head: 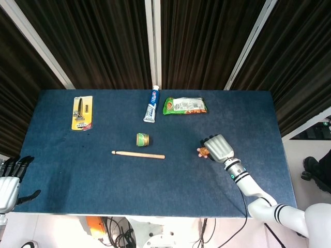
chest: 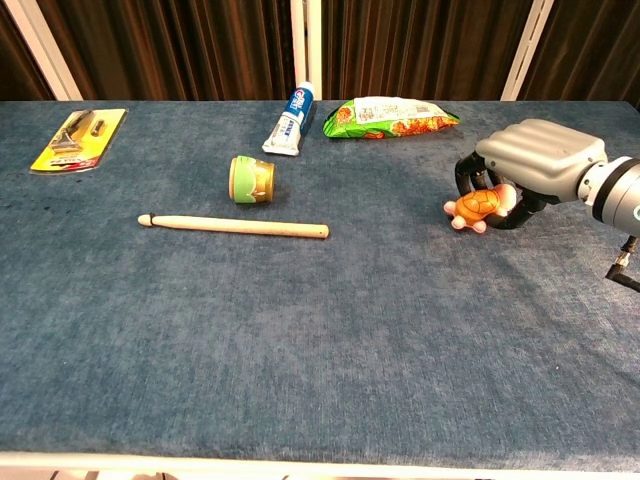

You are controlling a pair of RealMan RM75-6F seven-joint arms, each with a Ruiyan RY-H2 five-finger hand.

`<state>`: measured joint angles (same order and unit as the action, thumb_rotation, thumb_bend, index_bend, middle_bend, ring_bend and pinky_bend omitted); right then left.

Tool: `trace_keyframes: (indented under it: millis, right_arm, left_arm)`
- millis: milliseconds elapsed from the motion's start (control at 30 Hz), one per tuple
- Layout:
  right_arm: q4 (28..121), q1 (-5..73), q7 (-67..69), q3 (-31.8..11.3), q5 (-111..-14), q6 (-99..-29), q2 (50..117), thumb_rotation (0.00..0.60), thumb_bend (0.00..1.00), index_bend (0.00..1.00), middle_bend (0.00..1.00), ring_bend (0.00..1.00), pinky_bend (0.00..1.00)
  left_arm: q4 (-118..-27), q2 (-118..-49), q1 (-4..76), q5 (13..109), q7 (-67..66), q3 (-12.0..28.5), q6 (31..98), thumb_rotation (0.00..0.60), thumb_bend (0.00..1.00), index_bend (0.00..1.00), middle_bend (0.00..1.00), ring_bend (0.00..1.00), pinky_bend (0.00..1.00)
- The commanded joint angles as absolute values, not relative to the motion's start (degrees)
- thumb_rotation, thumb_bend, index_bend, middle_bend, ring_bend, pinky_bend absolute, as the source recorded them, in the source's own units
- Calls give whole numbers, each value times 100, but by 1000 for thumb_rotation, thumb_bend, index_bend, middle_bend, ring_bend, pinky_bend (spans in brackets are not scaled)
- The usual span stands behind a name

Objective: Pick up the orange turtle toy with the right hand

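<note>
The orange turtle toy [chest: 478, 207] sits at the right of the blue table, and in the head view much of the turtle [head: 203, 152] shows. My right hand [chest: 530, 160] curls over it, fingers wrapped around its far side and thumb on the near side, gripping it at table level. The same right hand [head: 218, 147] covers only part of the toy from above. My left hand [head: 9, 178] hangs off the table's near left corner, fingers apart, holding nothing.
A wooden drumstick [chest: 233, 225] lies mid-table with a small green jar [chest: 251, 179] behind it. At the back are a toothpaste tube [chest: 289, 119], a green snack bag [chest: 390, 116] and a yellow razor pack [chest: 80, 139].
</note>
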<state>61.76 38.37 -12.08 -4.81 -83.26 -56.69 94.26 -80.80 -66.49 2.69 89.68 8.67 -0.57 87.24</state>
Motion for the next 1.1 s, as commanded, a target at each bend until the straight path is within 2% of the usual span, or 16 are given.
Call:
trace_keyframes:
  millis: [33, 200, 400, 433, 467, 533, 567, 667, 700, 767, 933, 1000, 1100]
  right_arm:
    - [5833, 3761, -917, -382, -8596, -6000, 9612, 600, 426, 976, 786, 747, 868]
    - [5712, 3695, -891, -323, -8662, -6122, 9623, 600, 440, 1000, 859, 819, 932]
    - [5896, 3552, -949, -308, -8559, -6160, 9460, 600, 435, 1000, 870, 835, 941]
    - [5998, 3516, -970, -294, -8498, -6098, 9382, 600, 403, 993, 861, 816, 911]
    - [6098, 3497, -1017, -271, -8438, -6000, 9292, 600, 338, 939, 816, 756, 829]
    - [6342, 3477, -1161, -240, -8317, -5807, 9085, 600, 190, 748, 666, 591, 627]
    - [6505, 3459, -1234, -236, -8232, -5714, 8962, 600, 125, 622, 567, 488, 509]
    - [6863, 3434, -1398, -256, -8004, -5505, 8703, 600, 54, 344, 341, 241, 259]
    - [7009, 3435, -1439, -274, -7899, -5408, 8599, 600, 41, 268, 288, 187, 212]
    - [7223, 3445, -1521, -296, -7754, -5273, 8446, 600, 28, 198, 242, 142, 179]
    - [7517, 3447, -1631, -306, -7612, -5169, 8257, 600, 26, 158, 229, 129, 159]
    - [7579, 3436, -1627, -311, -7634, -5221, 8228, 600, 26, 182, 242, 131, 159]
    - [7577, 3417, -1556, -320, -7728, -5348, 8244, 600, 54, 267, 282, 161, 170]
  left_arm:
    - [-8088, -6651, 271, 8977, 853, -60, 8725, 600, 128, 109, 85, 0, 38]
    - [-8132, -6639, 276, 8987, 807, -57, 8732, 600, 128, 110, 85, 0, 41]
    - [-8182, -6632, 292, 9006, 748, -68, 8710, 600, 127, 110, 85, 0, 43]
    - [-8190, -6631, 293, 9007, 736, -73, 8701, 600, 127, 109, 85, 0, 43]
    - [-8196, -6629, 294, 9006, 729, -77, 8693, 600, 127, 110, 85, 0, 43]
    - [-8207, -6622, 296, 9002, 720, -85, 8674, 600, 127, 110, 85, 0, 43]
    - [-8213, -6620, 299, 8999, 716, -87, 8665, 600, 127, 110, 85, 0, 43]
    - [-8219, -6624, 306, 9002, 707, -92, 8649, 600, 127, 110, 85, 0, 45]
    - [-8222, -6627, 309, 9008, 702, -94, 8647, 600, 127, 110, 85, 0, 45]
    - [-8227, -6630, 310, 9013, 693, -96, 8648, 600, 127, 110, 85, 0, 45]
    - [-8251, -6617, 303, 9018, 671, -97, 8669, 600, 127, 110, 85, 0, 46]
    - [-8259, -6613, 302, 9020, 667, -98, 8672, 600, 128, 109, 85, 0, 46]
    - [-8257, -6614, 305, 9021, 673, -101, 8663, 600, 127, 109, 85, 0, 46]
